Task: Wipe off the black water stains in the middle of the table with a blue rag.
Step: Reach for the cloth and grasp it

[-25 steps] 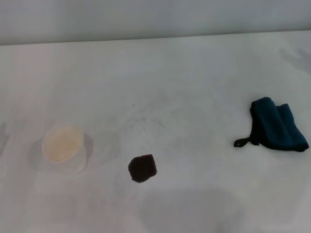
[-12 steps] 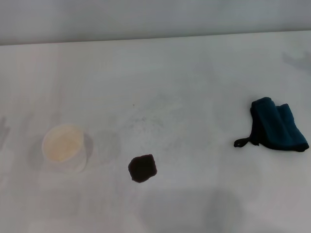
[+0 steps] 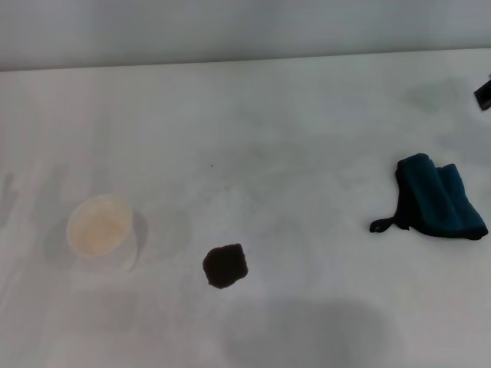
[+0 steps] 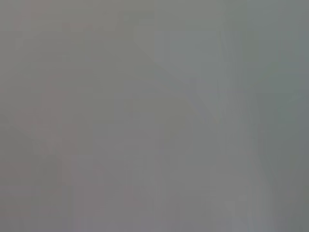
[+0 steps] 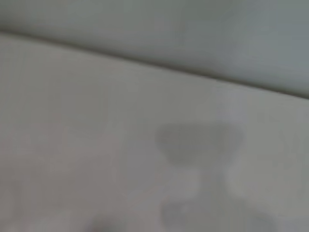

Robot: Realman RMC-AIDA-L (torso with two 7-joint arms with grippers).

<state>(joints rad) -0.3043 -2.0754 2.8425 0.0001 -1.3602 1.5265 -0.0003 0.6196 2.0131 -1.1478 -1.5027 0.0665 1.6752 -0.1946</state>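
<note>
1. A pale, empty cup [image 3: 100,231] stands on the left of the white worktop [image 3: 291,130].
2. The black stain [image 3: 225,266] lies right of the cup, near the front middle – bare, nothing touching it.
3. The blue rag [image 3: 439,198] lies folded well to the right, its black loop [image 3: 386,224] pointing toward the stain.
4. A dark sliver of the right gripper [image 3: 484,93] shows at the far right edge, beyond the rag – whether its fingers are spread or together I cannot tell.

The white table [image 3: 291,123] carries 3 things: a cup [image 3: 100,231], the black water stains [image 3: 225,265] and the blue rag [image 3: 439,198].
</note>
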